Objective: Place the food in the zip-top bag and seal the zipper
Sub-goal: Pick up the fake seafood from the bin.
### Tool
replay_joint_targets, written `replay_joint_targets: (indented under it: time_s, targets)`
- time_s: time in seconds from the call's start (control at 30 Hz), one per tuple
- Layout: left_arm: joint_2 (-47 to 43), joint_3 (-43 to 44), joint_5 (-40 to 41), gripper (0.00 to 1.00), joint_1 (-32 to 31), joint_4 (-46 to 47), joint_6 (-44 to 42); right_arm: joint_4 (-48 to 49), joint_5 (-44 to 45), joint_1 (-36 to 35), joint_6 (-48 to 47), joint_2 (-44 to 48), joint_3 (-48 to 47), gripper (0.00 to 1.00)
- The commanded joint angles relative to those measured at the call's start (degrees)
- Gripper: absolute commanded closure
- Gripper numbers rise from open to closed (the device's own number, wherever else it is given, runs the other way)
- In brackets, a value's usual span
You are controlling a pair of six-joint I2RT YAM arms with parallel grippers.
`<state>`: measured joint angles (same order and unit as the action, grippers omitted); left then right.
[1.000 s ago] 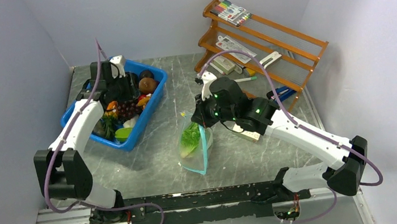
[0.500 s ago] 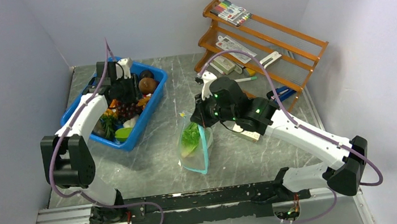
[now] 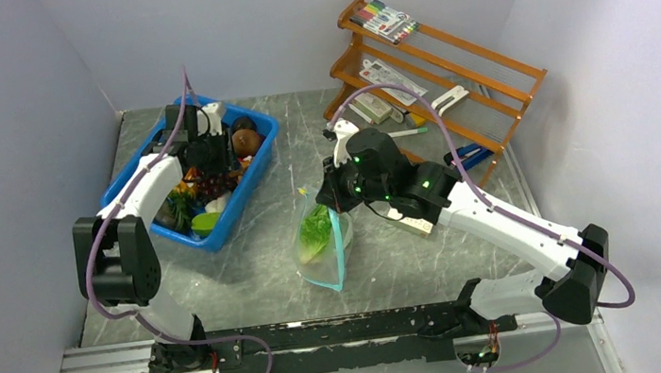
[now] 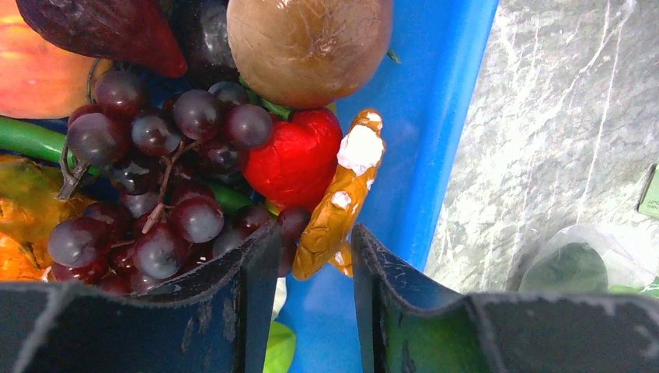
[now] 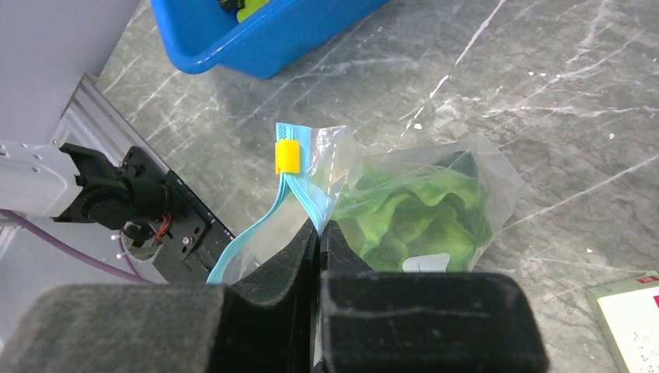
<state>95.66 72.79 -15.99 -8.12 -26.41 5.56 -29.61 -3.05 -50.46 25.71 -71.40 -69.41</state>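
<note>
Clear crinkly zip-top bag (image 5: 475, 180) holds green lettuce (image 5: 404, 225); my right jaws pinch its teal-blue zipper strip (image 5: 301, 194). My left jaws spread around orange toy piece (image 4: 338, 206).

My left gripper (image 4: 315, 241): fingers parted, arm stretched forward, wrist tipped down. My right gripper (image 5: 319, 233): fingers pressed together on zip-top bag (image 5: 412, 194), elbow bent.

table (image 3: 256, 270) (grey marble) | blue bin (image 3: 257, 165) | zip-top bag (image 3: 327, 268) | wooden rack (image 3: 481, 52)
</note>
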Motion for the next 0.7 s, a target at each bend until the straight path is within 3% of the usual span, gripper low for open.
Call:
replay_joint_targets:
  time_s: [0.0,0.3,0.47,0.67]
  targets:
    - [0.42,-0.45,-1.62,0.62,0.12,0.27,-0.65,2.51,0.48,0.18,0.38,0.01,-1.70,1.00]
    - [1.30,0.11,-4.65,0.68,0.12,0.77,0.43,2.62,0.94,0.10,0.22,0.03,-1.89,1.00]
    - [1.73,-0.13,-5.08,0.63,0.13,0.38,0.74,3.01,1.04,0.07,0.38,0.40,-1.87,1.00]
    - [1.70,-0.27,-4.05,0.77,0.15,-0.26,0.65,3.39,0.60,0.10,0.48,0.42,-1.70,1.00]
